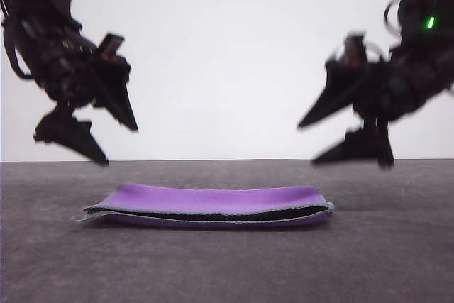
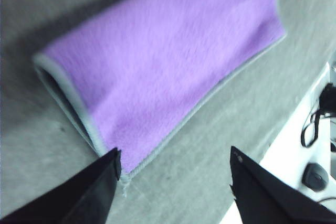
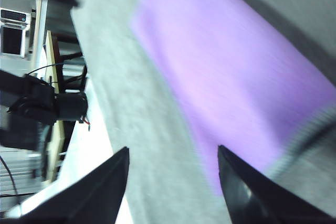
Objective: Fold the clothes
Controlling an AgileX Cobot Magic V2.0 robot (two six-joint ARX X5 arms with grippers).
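Purple side out, the cloth (image 1: 206,206) is lying folded in half at lower centre of the front view, its dark inner face showing as a slit. One fold looks done; a second would call for a fresh grasp at a short edge. The left gripper (image 1: 113,143) and right gripper (image 1: 316,141) are hovering above its ends, jaws wide and empty.

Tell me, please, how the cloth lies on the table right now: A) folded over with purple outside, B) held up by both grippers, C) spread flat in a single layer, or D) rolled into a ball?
A: the cloth lies doubled, purple faces outward, a dark gap between its grey-edged layers.
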